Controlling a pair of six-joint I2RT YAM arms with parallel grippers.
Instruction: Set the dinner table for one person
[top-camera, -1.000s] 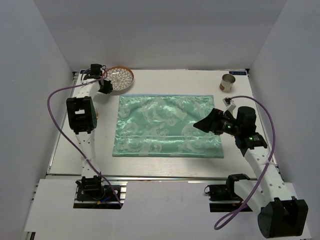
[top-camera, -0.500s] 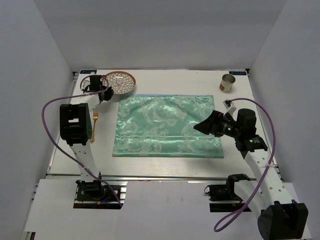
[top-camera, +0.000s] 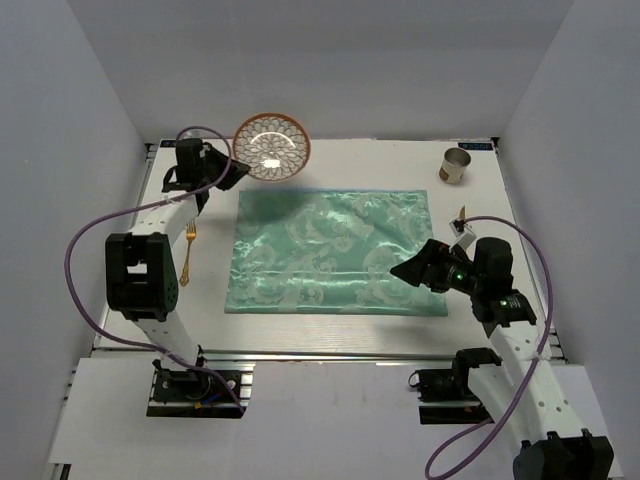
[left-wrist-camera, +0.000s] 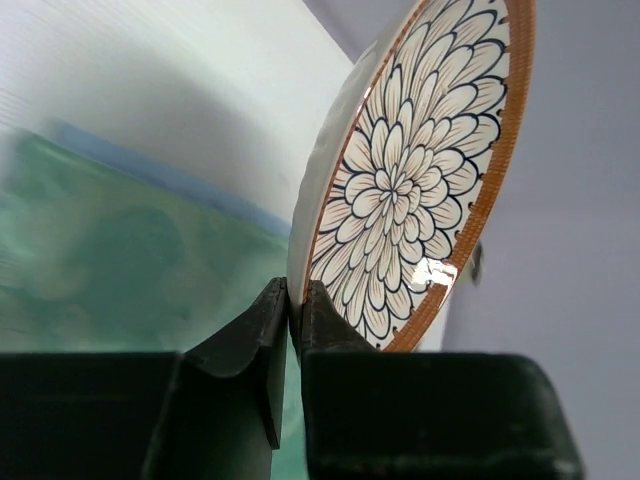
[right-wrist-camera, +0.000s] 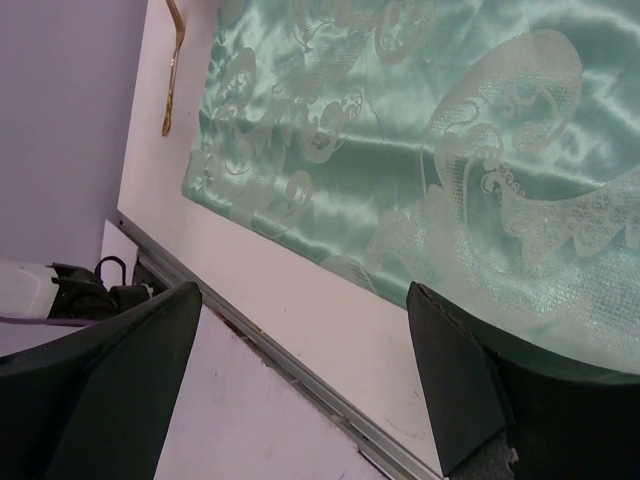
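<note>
A round plate (top-camera: 271, 147) with an orange rim and a dark petal pattern hangs tilted above the back left of the white dinner table (top-camera: 300, 328). My left gripper (top-camera: 228, 172) is shut on its lower rim; in the left wrist view the rim of the plate (left-wrist-camera: 400, 190) sits pinched between the fingers of the left gripper (left-wrist-camera: 294, 300). A shiny green patterned cloth (top-camera: 335, 250) lies flat in the middle. My right gripper (top-camera: 405, 270) hovers open over the cloth's near right corner, holding nothing. The right wrist view shows the right gripper (right-wrist-camera: 300, 330) spread wide above the table's front rail.
A gold fork (top-camera: 188, 255) lies on the table left of the cloth, also seen as the fork (right-wrist-camera: 172, 70) in the right wrist view. A small metal cup (top-camera: 455, 165) stands at the back right corner. Grey walls enclose the table on three sides.
My left gripper has lifted the plate off the table's back left corner, tilted it and carried it rightward. The right arm has drawn back and lower toward the cloth's near right corner.
</note>
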